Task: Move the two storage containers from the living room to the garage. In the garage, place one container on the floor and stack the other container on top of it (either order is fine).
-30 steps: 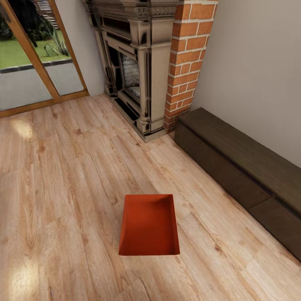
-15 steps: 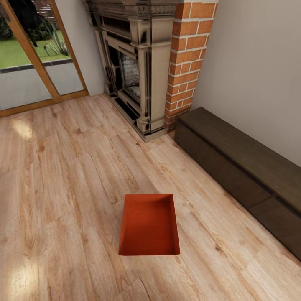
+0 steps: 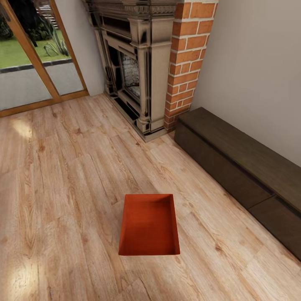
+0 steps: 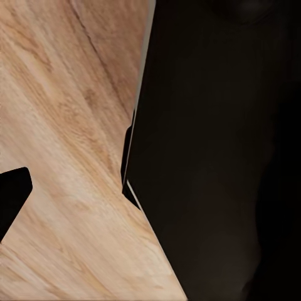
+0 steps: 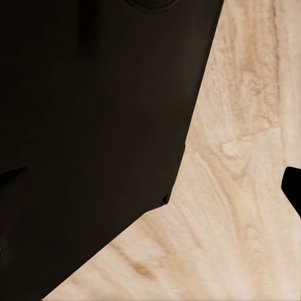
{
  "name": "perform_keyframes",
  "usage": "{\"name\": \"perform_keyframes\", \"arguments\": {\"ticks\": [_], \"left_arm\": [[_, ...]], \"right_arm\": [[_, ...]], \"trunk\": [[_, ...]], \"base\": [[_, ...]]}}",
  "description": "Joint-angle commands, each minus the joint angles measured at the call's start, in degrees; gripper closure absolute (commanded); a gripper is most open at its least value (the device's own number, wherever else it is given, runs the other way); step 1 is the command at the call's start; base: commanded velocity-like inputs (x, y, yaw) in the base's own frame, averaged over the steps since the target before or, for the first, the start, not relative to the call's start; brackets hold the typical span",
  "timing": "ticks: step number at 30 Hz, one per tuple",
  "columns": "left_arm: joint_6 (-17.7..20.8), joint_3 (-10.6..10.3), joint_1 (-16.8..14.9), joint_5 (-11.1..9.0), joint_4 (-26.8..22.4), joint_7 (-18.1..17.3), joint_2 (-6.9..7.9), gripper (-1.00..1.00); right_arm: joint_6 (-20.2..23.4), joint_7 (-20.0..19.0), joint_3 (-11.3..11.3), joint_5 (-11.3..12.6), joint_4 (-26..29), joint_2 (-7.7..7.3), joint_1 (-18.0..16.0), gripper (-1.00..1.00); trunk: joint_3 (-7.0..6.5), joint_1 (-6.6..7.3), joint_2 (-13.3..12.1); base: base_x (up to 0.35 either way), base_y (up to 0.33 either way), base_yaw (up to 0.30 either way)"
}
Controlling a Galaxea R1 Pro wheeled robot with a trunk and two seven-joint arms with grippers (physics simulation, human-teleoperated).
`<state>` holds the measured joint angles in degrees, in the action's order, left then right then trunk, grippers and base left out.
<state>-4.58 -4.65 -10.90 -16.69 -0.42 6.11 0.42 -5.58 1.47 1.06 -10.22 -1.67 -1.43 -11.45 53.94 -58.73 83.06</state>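
Observation:
One orange-red storage container (image 3: pixel 149 224) stands open side up on the light wood planks of the living room, low in the middle of the head view. It is empty. In the left wrist view my left gripper (image 4: pixel 150 194) hangs over the planks beside my dark body, with one black fingertip (image 4: pixel 12 195) at the frame's edge. My right gripper (image 5: pixel 150 188) hangs the same way, one fingertip (image 5: pixel 293 188) at the far edge. Both are spread wide and hold nothing. The garage and its floor are out of view.
A brick fireplace (image 3: pixel 142 71) stands ahead of the container. A long low dark wooden bench (image 3: pixel 238 175) runs along the right wall. A glass door with a wooden frame (image 3: pixel 33 62) is at the far left. Wood flooring (image 3: pixel 62 188) lies all around the container.

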Motion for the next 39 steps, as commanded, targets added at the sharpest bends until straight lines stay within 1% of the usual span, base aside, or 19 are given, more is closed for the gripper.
{"name": "perform_keyframes", "arguments": {"ticks": [1,4,10,20,23,25,27,28,29,31,35,39], "left_arm": [[-0.16,-0.51,-0.03,-0.41,0.01,0.13,-0.03,-1.0],[-0.16,-0.59,-0.02,-0.31,-0.14,0.13,-0.14,-1.0],[-0.16,-0.31,-0.03,-0.69,-0.48,0.14,0.22,-1.0],[-0.22,-0.42,-0.04,-0.52,-1.3,0.34,0.36,-1.0],[0.04,-0.33,-0.01,-0.69,-5.47,0.78,0.54,-1.0],[0.46,-0.27,-0.04,-0.81,-9.15,0.86,0.84,-1.0],[1.2,-0.18,-0.04,-0.84,-12.92,0.94,1.09,-1.0],[1.72,-0.15,-0.03,-0.82,-14.83,1.01,1.18,-1.0],[2.01,-0.14,-0.02,-0.82,-15.68,1.1,1.23,-1.0],[3.38,-0.12,-0.01,-0.81,-18.7,1.73,1.35,-1.0],[5.38,-0.06,-0.16,-0.8,-21.44,3.2,1.34,-1.0],[6.46,-0.07,-0.73,-0.93,-21.63,4.12,1.37,-1.0]], "right_arm": [[-0.25,0.14,0.21,-0.43,-0.18,0.04,-0.06,-1.0],[-0.55,0.05,0.28,-0.55,-0.18,-0.04,-0.06,-1.0],[-0.82,0.1,0.38,-0.5,-0.18,-0.01,-0.06,-1.0],[-0.81,0.19,0.51,-0.53,-0.18,0.13,-0.06,-1.0],[0.05,0.23,0.41,-0.5,0.7,0.45,-0.08,-1.0],[1.68,0.21,0.39,-0.47,4.15,0.6,-0.1,-1.0],[6.0,0.22,0.45,-0.07,10.34,0.71,-0.13,-1.0],[7.81,0.21,0.48,0.65,13.37,0.75,-0.14,-1.0],[8.47,0.21,0.49,1.05,14.67,0.76,-0.14,-1.0],[10.12,0.22,0.5,2.58,18.23,0.91,-0.09,-1.0],[10.92,0.26,0.51,3.65,19.55,1.69,-0.2,-1.0],[11.13,0.59,0.53,4.75,19.85,2.09,-1.81,-1.0]], "trunk": [[0.03,0.0,0.01],[0.03,0.0,0.01],[0.03,0.0,0.01],[0.03,0.0,0.01],[0.03,0.0,0.01],[0.03,0.0,0.01],[0.03,0.0,0.01],[0.03,0.0,0.01],[0.03,0.0,0.01],[0.03,0.0,0.01],[0.03,0.0,0.01],[0.03,0.0,0.01]], "base": [[0.0,0.0,0.0],[0.0,0.0,0.0],[0.0,0.0,0.0],[0.0,0.0,0.0],[0.0,0.0,0.0],[0.0,0.0,0.0],[0.0,0.0,0.0],[0.0,0.0,0.0],[0.0,0.0,0.0],[0.0,0.0,0.0],[0.0,0.0,0.0],[0.0,0.0,0.0]]}}
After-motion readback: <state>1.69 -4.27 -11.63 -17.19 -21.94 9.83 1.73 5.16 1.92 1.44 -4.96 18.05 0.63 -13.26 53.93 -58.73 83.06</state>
